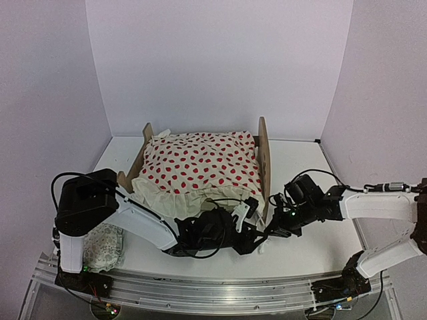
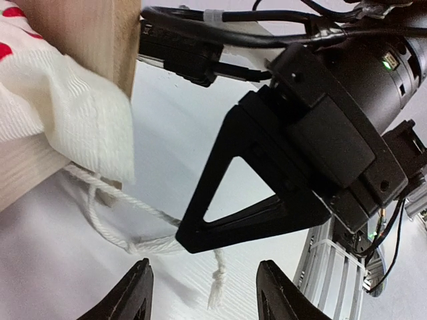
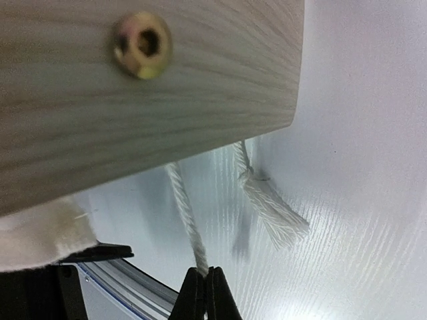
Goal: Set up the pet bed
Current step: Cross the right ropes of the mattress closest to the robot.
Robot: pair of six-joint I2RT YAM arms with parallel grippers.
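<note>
The pet bed [image 1: 264,157], a light plywood frame, stands mid-table with a cream red-dotted blanket [image 1: 200,163] draped over it. A white cord [image 3: 187,213] hangs from under its wooden end board [image 3: 167,100]. My right gripper [image 3: 205,279] is shut on that cord just below the board. The cord's other end, a frayed tassel [image 3: 275,210], lies on the table. My left gripper [image 2: 203,300] is open at the bed's near corner, and a knotted cord end [image 2: 217,287] lies on the table just beyond its fingertips. The right gripper's black finger [image 2: 267,193] hangs right in front of it.
A small pale patterned pillow [image 1: 103,245] lies by the left arm's base. The table's metal front rail [image 1: 213,287] runs close to both grippers. White walls enclose the back and sides. The blanket's ruffled edge [image 2: 73,113] overhangs the bed's corner.
</note>
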